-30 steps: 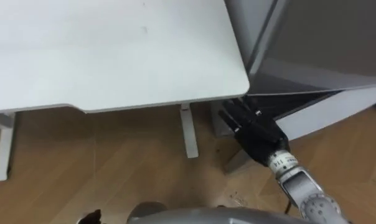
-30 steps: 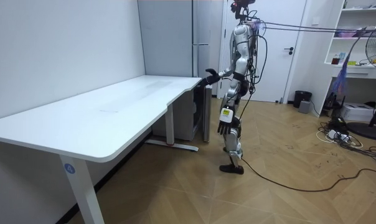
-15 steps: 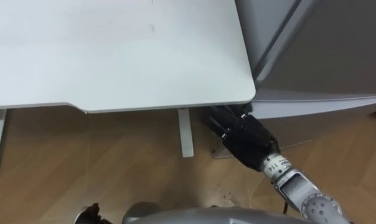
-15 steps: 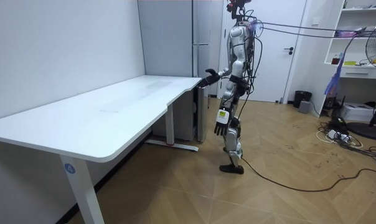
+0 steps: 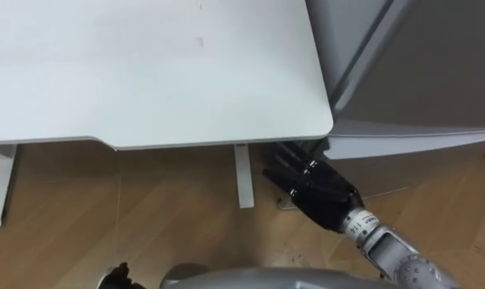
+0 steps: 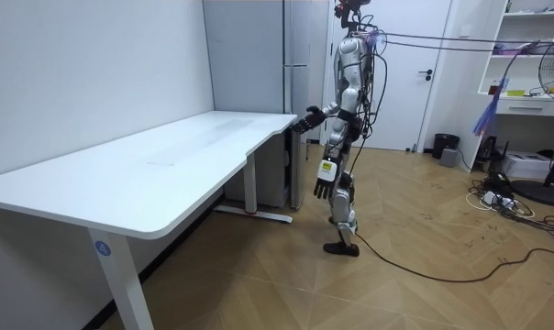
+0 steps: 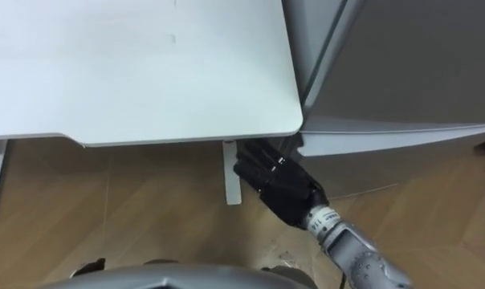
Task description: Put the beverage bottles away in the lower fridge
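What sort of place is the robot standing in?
Probably an office or lab room rather than a kitchen: a long white desk, a tall grey fridge beside it, wall shelves, and cables on the wooden floor.

Legible numbers: "4" on the table leg's blue sticker and "114" on the right wrist.

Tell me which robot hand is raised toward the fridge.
The right robot hand, held out open at the corner of the table beside the fridge. The left robot hand hangs down at the robot's side.
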Controlling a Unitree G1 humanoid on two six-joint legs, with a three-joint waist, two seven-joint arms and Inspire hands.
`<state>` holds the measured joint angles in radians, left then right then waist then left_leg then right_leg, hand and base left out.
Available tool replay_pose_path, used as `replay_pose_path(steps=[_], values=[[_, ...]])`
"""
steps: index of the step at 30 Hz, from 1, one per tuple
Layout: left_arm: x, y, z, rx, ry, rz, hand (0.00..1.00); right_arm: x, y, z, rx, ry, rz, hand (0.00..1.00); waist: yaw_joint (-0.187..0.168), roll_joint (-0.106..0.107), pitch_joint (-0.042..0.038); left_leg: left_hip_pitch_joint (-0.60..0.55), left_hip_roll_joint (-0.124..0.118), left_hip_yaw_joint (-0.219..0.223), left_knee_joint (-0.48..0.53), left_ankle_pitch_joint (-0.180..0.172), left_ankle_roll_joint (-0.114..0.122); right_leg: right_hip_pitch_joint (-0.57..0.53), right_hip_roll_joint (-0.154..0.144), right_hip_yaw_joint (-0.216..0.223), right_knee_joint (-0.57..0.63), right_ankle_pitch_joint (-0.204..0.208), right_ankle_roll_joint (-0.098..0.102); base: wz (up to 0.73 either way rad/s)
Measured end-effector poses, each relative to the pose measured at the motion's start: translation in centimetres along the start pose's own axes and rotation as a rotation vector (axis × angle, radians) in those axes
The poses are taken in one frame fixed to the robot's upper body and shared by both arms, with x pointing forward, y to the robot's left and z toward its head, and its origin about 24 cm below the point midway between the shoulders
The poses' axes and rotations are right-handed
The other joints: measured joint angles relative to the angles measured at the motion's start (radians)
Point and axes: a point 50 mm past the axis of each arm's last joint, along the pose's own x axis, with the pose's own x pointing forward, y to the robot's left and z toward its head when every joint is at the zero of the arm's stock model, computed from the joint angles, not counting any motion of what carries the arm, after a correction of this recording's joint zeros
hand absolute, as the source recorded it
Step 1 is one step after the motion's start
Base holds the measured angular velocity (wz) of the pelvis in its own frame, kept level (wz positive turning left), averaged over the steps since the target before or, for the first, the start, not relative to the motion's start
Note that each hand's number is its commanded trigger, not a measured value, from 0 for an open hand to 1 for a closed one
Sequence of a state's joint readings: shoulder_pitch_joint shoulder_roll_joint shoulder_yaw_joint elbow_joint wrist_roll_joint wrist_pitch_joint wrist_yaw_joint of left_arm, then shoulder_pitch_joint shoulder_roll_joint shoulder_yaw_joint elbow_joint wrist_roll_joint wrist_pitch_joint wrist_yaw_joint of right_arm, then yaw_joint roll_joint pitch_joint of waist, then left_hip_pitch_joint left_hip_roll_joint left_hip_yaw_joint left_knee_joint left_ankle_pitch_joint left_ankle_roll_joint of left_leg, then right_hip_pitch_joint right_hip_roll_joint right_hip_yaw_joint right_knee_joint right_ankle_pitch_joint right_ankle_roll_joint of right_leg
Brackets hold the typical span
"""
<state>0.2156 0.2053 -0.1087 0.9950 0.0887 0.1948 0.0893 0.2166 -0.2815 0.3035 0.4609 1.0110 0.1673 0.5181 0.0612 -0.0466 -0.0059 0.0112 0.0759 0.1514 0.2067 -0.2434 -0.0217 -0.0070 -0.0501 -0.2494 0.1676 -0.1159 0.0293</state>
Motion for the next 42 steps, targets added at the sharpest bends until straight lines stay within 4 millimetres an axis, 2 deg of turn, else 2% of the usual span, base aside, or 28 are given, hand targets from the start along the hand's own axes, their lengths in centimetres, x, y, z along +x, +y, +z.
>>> replay_pose_path(steps=[7,9,12,15,19,21,26,29,32,36,40,42], values=[[0.0,0.7,-1.1,-0.050,0.026,0.013,0.00,-2.9,-4.7,-0.7,-0.133,0.114,-0.258,0.00,-0.010,-0.010,0.0031,0.011,-0.001,-0.007,-0.002,0.000,0.000,0.014,0.000,-0.003,-0.004,0.000,0.000,0.02],[-0.1,0.7,-1.4,-0.055,0.029,0.016,0.00,-4.4,-6.4,-1.7,-0.158,0.191,-0.366,0.00,-0.019,-0.011,0.0038,0.019,-0.002,-0.017,-0.004,0.000,0.000,0.027,0.000,-0.004,-0.007,0.000,0.000,0.13],[-0.2,0.6,-1.8,-0.053,0.034,0.016,0.00,-5.2,-7.3,-2.5,-0.171,0.243,-0.428,0.00,-0.030,-0.010,0.0039,0.016,-0.003,-0.018,-0.002,0.000,0.000,0.030,0.000,-0.001,-0.017,0.001,0.002,0.02],[-0.1,0.5,-1.7,-0.055,0.032,0.014,0.00,-6.8,-8.9,-3.9,-0.178,0.343,-0.543,0.00,-0.031,0.000,0.0051,0.019,-0.002,-0.018,-0.002,0.000,0.000,0.033,0.001,0.000,-0.017,0.001,0.002,0.00],[-0.1,0.6,-1.7,-0.058,0.028,0.017,0.00,-7.7,-9.5,-4.8,-0.206,0.409,-0.619,0.00,-0.031,0.007,0.0077,0.026,-0.002,-0.015,-0.004,0.001,-0.002,0.035,0.002,0.002,-0.018,0.001,0.002,-0.05],[-0.1,0.6,-1.6,-0.060,0.025,0.016,0.00,-7.1,-9.5,-4.5,-0.261,0.413,-0.638,0.00,-0.033,0.006,0.0118,0.033,-0.001,-0.016,-0.004,0.001,-0.002,0.041,0.002,0.003,-0.018,0.001,0.002,-0.02],[-0.1,0.6,-1.9,-0.062,0.036,0.019,0.00,-6.6,-9.8,-4.1,-0.350,0.464,-0.690,0.00,-0.027,0.006,0.0118,0.033,-0.001,-0.019,-0.002,0.001,-0.002,0.046,0.002,0.002,-0.018,0.001,0.002,0.02],[-0.1,0.2,-2.7,-0.079,0.070,0.014,0.00,-6.8,-10.0,-4.7,-0.321,0.468,-0.749,0.00,-0.025,0.009,0.0118,0.036,-0.002,-0.023,-0.002,0.001,-0.002,0.053,0.002,-0.001,-0.019,0.000,0.004,0.10],[-0.3,-0.3,-3.5,-0.111,0.103,0.009,0.00,-7.2,-10.1,-5.6,-0.231,0.440,-0.793,0.00,-0.032,0.011,0.0124,0.037,-0.005,-0.048,-0.001,0.001,-0.002,0.072,0.002,-0.010,-0.035,0.000,0.004,0.18],[-0.5,-1.1,-4.5,-0.138,0.149,-0.013,0.00,-7.9,-10.3,-6.4,-0.129,0.408,-0.867,0.00,-0.034,0.027,0.0117,0.048,-0.006,-0.065,-0.003,0.000,-0.002,0.093,0.001,-0.026,-0.038,-0.004,0.009,0.16],[-0.5,-1.3,-4.6,-0.146,0.159,-0.028,0.00,-8.3,-10.3,-6.9,-0.083,0.392,-0.901,0.00,-0.034,0.026,0.0131,0.052,-0.014,-0.086,-0.003,0.001,-0.002,0.110,-0.004,-0.027,-0.040,-0.016,0.015,0.19],[-0.5,-1.5,-4.7,-0.147,0.165,-0.035,0.00,-8.5,-10.4,-7.1,-0.075,0.397,-0.913,0.00,-0.034,0.028,0.0113,0.055,-0.019,-0.098,-0.002,0.001,-0.002,0.124,-0.005,-0.027,-0.052,-0.018,0.015,0.14]])
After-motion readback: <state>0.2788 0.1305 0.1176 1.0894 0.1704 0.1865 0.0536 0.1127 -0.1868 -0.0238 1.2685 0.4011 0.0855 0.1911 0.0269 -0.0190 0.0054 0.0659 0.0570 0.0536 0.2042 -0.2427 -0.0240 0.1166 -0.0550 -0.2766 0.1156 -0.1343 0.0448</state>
